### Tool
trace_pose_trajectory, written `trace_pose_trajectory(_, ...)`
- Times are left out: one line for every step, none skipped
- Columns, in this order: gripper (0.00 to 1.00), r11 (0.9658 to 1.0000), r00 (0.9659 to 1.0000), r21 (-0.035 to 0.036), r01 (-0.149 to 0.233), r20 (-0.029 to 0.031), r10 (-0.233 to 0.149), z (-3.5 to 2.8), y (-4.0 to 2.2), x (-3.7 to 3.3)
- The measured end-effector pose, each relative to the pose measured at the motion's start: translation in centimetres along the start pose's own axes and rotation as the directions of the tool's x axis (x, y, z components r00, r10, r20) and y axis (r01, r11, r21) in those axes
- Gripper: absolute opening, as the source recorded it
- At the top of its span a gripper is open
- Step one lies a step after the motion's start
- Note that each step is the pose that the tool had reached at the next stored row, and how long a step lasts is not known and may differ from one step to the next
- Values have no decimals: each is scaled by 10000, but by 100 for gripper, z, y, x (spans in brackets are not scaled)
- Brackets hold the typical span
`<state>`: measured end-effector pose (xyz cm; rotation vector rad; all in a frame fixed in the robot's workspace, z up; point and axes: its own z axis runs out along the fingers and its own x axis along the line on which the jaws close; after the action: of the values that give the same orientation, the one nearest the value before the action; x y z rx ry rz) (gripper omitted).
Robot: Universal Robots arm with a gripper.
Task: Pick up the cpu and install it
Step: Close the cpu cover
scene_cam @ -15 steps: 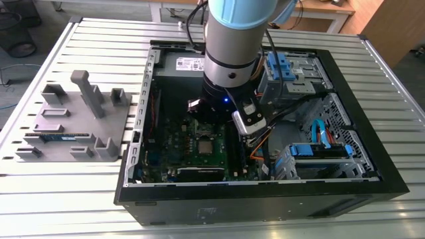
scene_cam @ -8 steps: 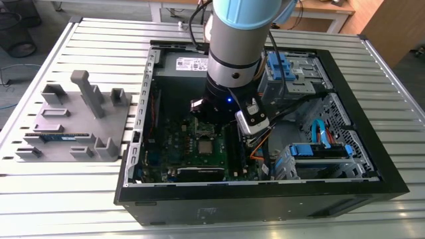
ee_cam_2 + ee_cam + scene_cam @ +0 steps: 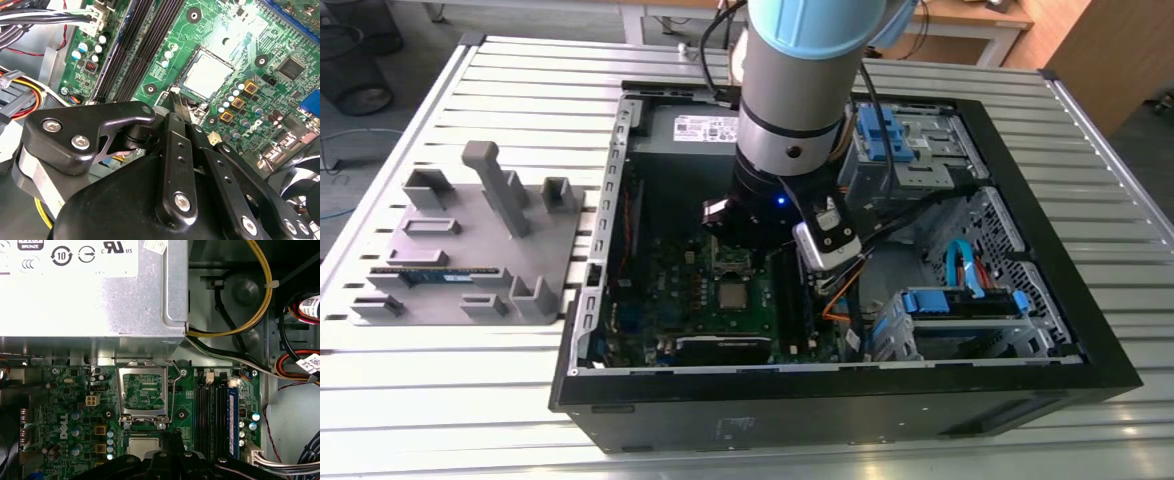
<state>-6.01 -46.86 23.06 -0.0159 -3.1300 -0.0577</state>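
**Item: pincer.** The gripper (image 3: 175, 98) is recorded with its black metal tips drawn together to one narrow point. Nothing is held between them. It is poised just beside the cpu (image 3: 207, 75), at the corner of the socket.

**Item: cpu.** A flat square chip with a dull silver lid and a thin pale rim. It is seen lying flat and square in its socket on the motherboard (image 3: 235, 40), untouched by the tips.

**Item: socket frame (image 3: 144, 390).** A rectangular frame of bright stamped steel, swung open and lying away from the cpu. A thin wire lever (image 3: 172, 390) is raised alongside it.

**Step in hand.** The placing is judged done and the locking not done. The chip is seated but unclamped. What remains is judged to call for light, even pressure, so that the cpu is not shifted in its seat.

**Other items, placed from the cpu.**
- Long black memory slots (image 3: 135, 45), ribbed plastic, just beside.
- A boxy grey sheet-metal power supply (image 3: 90, 300), beyond the open frame.
- The black computer case (image 3: 1067, 330), enclosing all of the above.
- A matt grey holder block (image 3: 467, 250), well apart, outside the case.
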Motion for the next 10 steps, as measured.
trace_pose_trajectory(11,10000,10000,1,0,0,0,0,0,0)
trace_pose_trajectory(11,10000,10000,1,0,0,0,0,0,0)
trace_pose_trajectory(11,10000,10000,0,0,0,0,0,0,-1)
trace_pose_trajectory(11,10000,10000,0,2,0,-2,0,0,-6)
trace_pose_trajectory(11,10000,10000,-1,2,0,-2,0,2,-18)
trace_pose_trajectory(11,10000,10000,-1,0,0,0,0,2,-35)
trace_pose_trajectory(11,10000,10000,0,0,0,0,0,2,-53)
trace_pose_trajectory(11,10000,10000,0,0,0,0,1,3,-70)
trace_pose_trajectory(11,10000,10000,2,0,-1,0,1,5,-89)
trace_pose_trajectory(11,10000,10000,2,0,-1,0,2,8,-110)
